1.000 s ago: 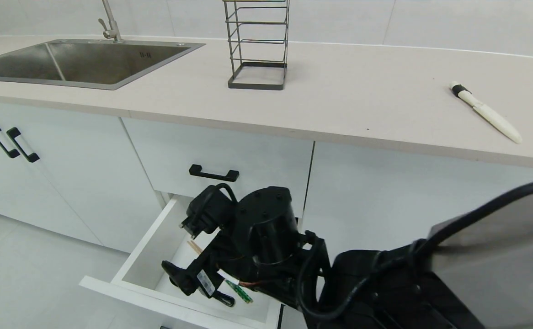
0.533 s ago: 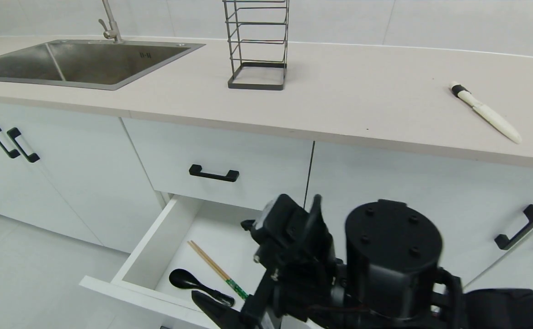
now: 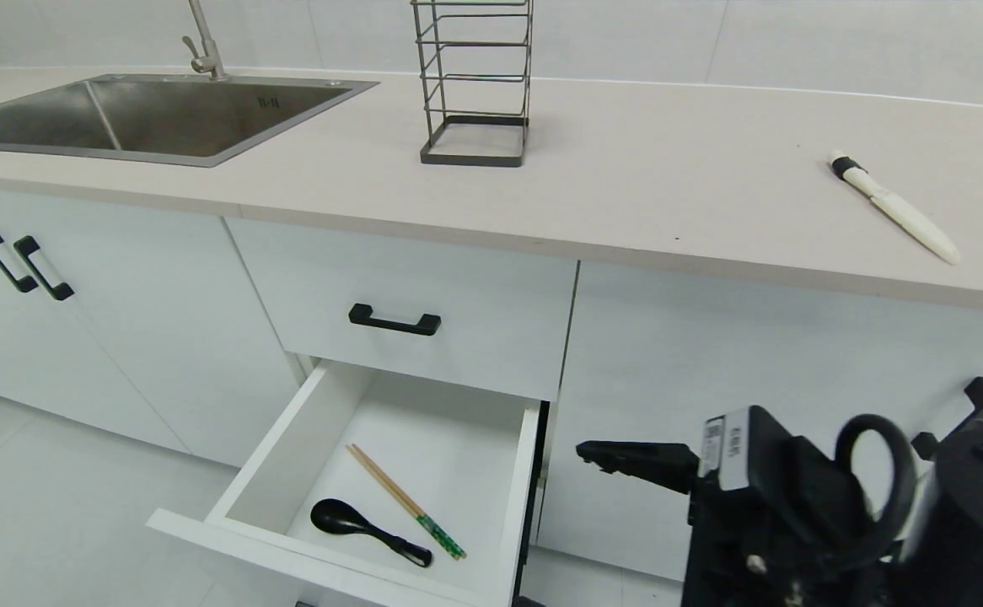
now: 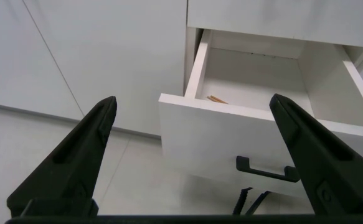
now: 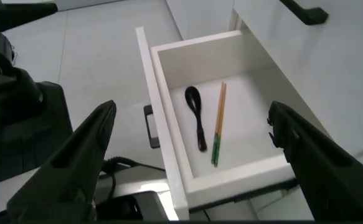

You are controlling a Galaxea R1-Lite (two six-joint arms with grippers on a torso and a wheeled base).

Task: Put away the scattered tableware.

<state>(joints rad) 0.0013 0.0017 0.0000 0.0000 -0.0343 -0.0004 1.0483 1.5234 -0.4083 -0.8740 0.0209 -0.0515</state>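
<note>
**Knife lies up-right of the open right jaws, long axis on a slant**

Knife (image 3: pixel 894 207) is the one piece of tableware out on the countertop (image 3: pixel 668 169), at about 2 o'clock in the head view and well apart from the wire rack (image 3: pixel 476 84) at 12 o'clock. Its long axis runs from 10 o'clock, where the black-banded handle end sits, down to 4 o'clock, where the pale tip points toward the counter's front edge.

The drawer (image 3: pixel 239 497) stands pulled out at 7 o'clock, with the chopsticks (image 3: pixel 407 503) and the black spoon (image 3: pixel 365 529) lying side by side on its floor.

The right gripper (image 5: pixel 192 115) hangs low at 5 o'clock in the head view, below counter height and in front of the cabinet doors. Its jaws are spread wide with nothing between them, and one finger (image 3: pixel 626 458) points toward 9 o'clock, at the drawer's side. From there the knife lies between 1 and 2 o'clock and higher up.

The left gripper (image 4: pixel 193 102) is also spread and empty, facing the drawer front from low down.

By my reading the right arm is the nearer one. It would need to rise above the counter edge and turn its jaws across the 10-to-4 line, closing on the handle rather than along the blade.
</note>
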